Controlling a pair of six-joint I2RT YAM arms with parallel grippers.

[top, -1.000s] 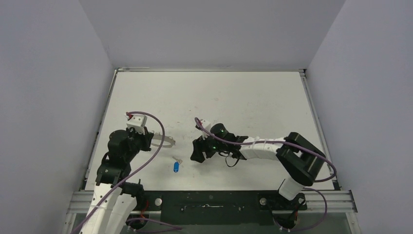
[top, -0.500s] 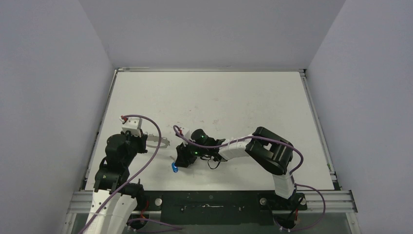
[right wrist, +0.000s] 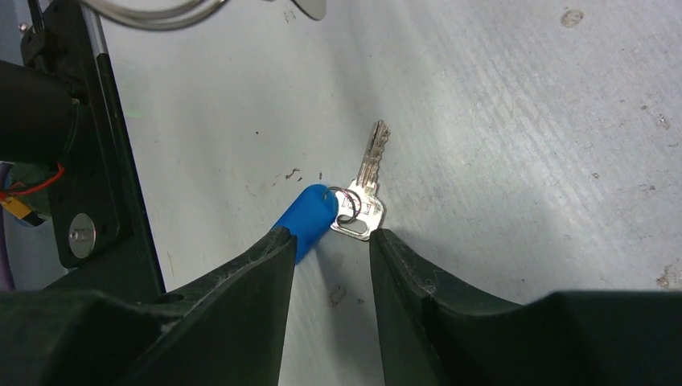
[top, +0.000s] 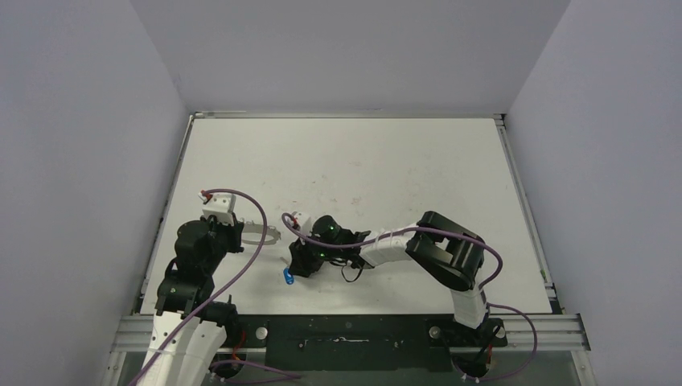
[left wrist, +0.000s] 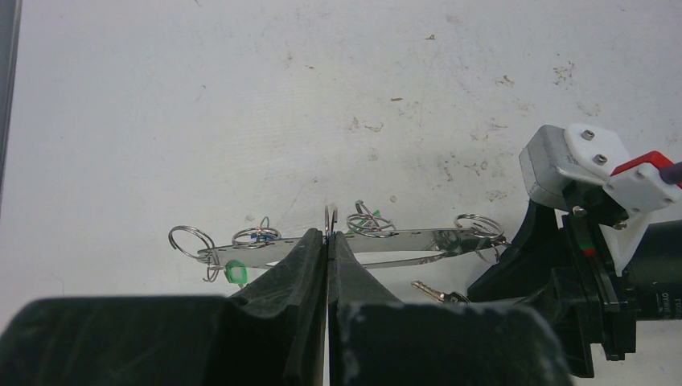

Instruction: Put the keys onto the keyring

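The small silver metal key with the blue plastic tag (right wrist: 358, 193) lies flat on the scuffed white counter (right wrist: 523, 121). It's right between the fingers of my right tool (right wrist: 330, 239), which is open just a bit, straddling it, no grip yet. My left tool (left wrist: 328, 241) is pinched tight on the big thin silvery metal keyring (left wrist: 402, 240) close by. My worry: the key's so flat that closing could skid it away, or only nip the tag so it dangles crooked.
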